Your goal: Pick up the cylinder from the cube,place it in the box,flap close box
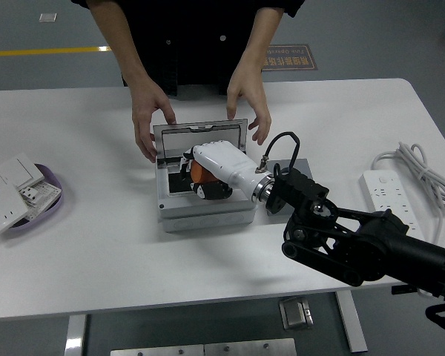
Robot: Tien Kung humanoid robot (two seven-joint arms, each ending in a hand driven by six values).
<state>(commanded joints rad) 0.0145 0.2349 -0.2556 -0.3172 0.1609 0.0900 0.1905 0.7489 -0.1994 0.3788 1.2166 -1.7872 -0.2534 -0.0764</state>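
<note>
The orange cylinder (198,172) is inside the opening of the grey box (208,211), still held by my right hand (200,178), whose black fingers curl around it. The box lid (200,139) stands open at the back. The grey cube (291,165) lies right of the box, mostly hidden behind my right arm. A person at the far side has one hand (150,122) at the box's left rear corner and the other hand (251,115) open near the right rear corner. My left arm is out of view.
A purple tray (44,211) with white switch plates sits at the left edge. A white power strip (391,208) with a coiled cable (423,170) lies at the right.
</note>
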